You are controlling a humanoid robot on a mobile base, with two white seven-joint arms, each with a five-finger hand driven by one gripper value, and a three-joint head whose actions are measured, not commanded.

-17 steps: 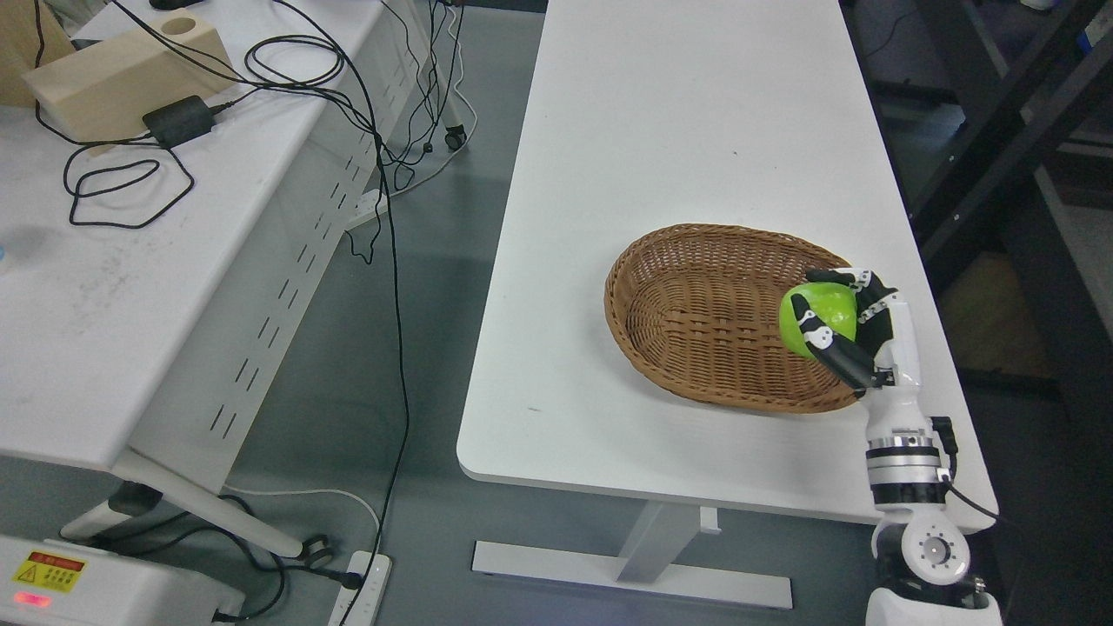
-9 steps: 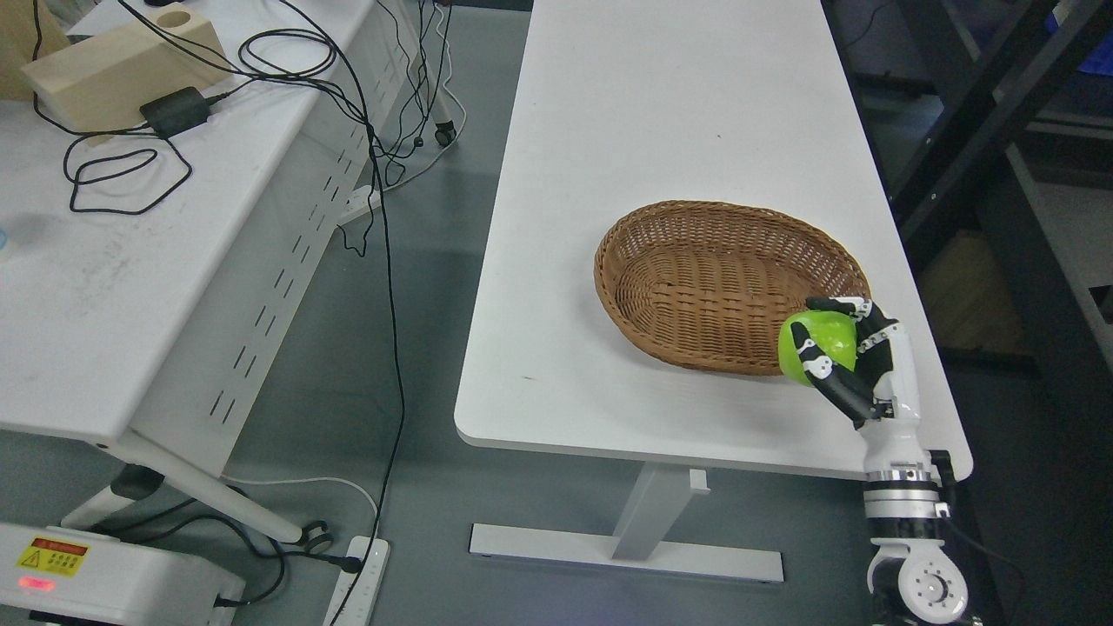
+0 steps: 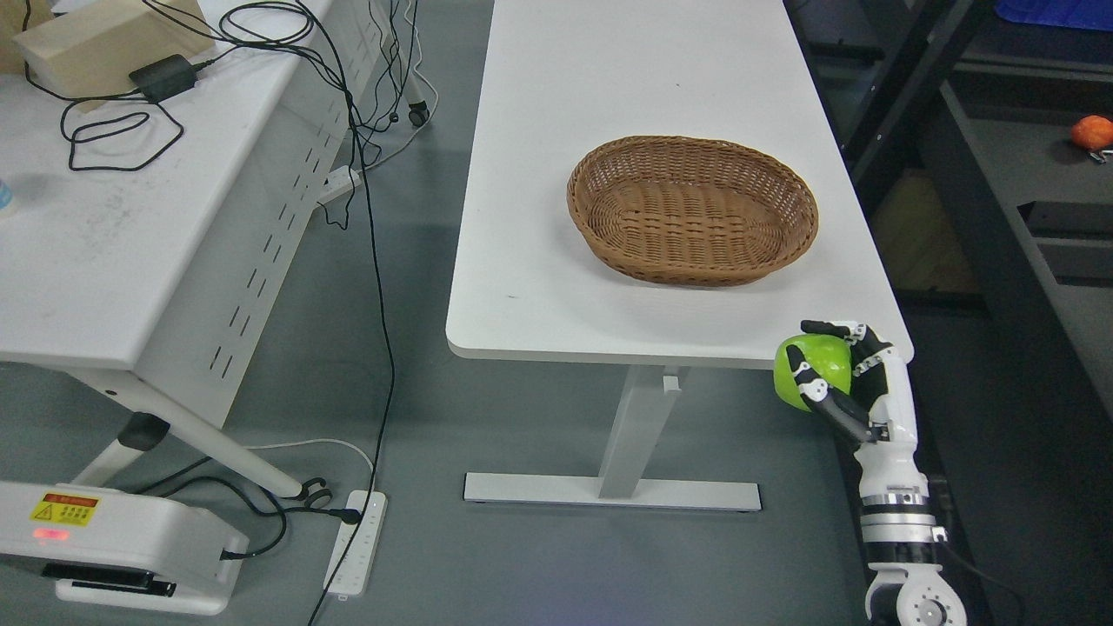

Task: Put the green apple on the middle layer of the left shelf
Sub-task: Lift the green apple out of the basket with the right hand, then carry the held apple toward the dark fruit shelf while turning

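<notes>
— Where was the green apple (image 3: 816, 371)?

— It sat in the right hand (image 3: 848, 378), at about four o'clock in the head view, just off the near right corner of the white table (image 3: 643, 78). The black and white fingers (image 3: 833, 409) were curled around the fruit, one across its top and one along its lower side, so the apple was held clear of the tabletop, partly over the table's edge and partly over the grey floor (image 3: 417, 417).

— And the arm?

— It rose from the bottom edge at five o'clock, the wrist nearly upright beneath the hand. The left arm did not show.

— What lay on the table?

— A wicker basket (image 3: 692, 209), oval and brown, at about one o'clock from the centre, well apart from the apple. Nothing could be seen inside it.

— Anything toward the shelf?

— At two to three o'clock stood a dark shelving unit (image 3: 1000, 148). An orange object (image 3: 1091, 131) rested on one of its surfaces near the right edge; what it was could not be told.

— And on the other side?

— A second white desk (image 3: 130, 261) at nine to ten o'clock carried black cables (image 3: 113, 139), a black adapter (image 3: 162, 77) and a pale wooden block (image 3: 96, 43) at ten. A power strip (image 3: 356, 543) lay on the floor at seven o'clock, beside a white base unit (image 3: 122, 548) bearing a yellow warning label.
</notes>
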